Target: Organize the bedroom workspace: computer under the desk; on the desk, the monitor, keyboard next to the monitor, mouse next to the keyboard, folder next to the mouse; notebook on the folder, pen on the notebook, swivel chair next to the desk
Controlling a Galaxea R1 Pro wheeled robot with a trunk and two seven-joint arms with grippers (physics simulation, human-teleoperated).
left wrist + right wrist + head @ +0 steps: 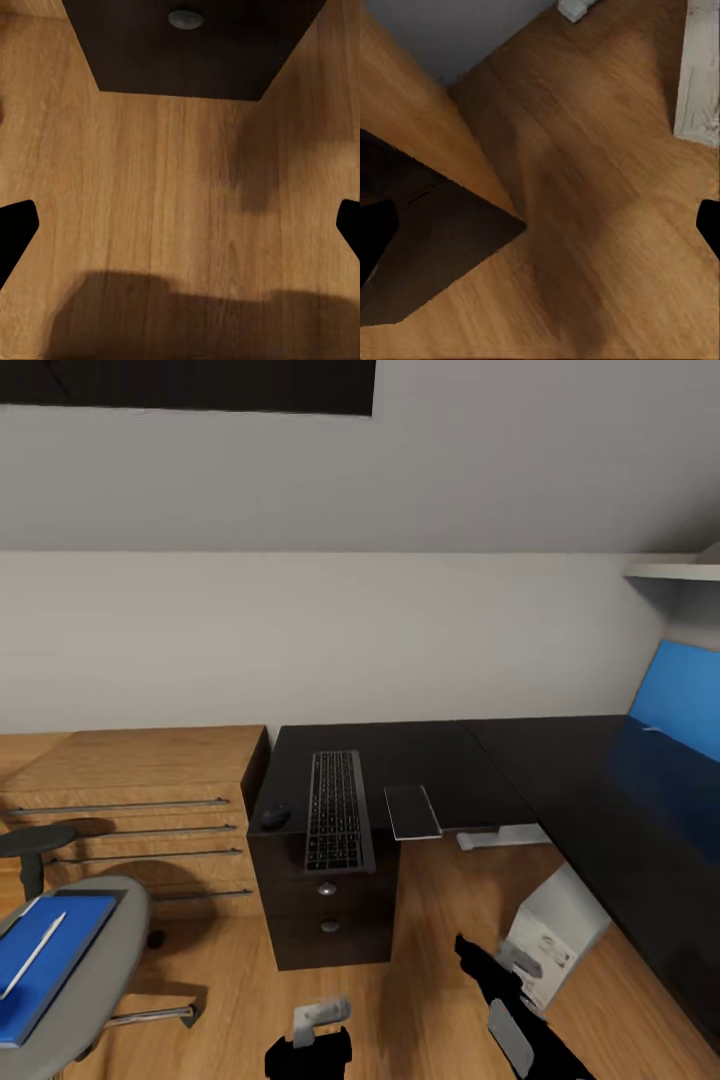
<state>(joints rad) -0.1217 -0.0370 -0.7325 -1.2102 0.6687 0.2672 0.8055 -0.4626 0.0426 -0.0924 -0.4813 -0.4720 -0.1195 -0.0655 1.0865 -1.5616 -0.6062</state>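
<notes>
Keyboard [337,811], mouse [274,816] on desk [450,760]; folder [50,960] on swivel chair [100,950].

I see a low oak drawer unit [140,800] with long metal handles against the pale grey wall [330,630]. A blue panel [680,705] leans along the right wall beneath a white shelf [672,571], and light wood plank floor [165,195] lies below.

I count one keyboard [337,812], one mouse [275,816] and one notebook [412,812] on the desk [560,770]. One folder [50,960] and one pen [33,954] lie on one swivel chair [95,970]. One computer [553,934] stands on the floor [420,920]; two drawer knobs [328,890] show on my desk's front.
</notes>
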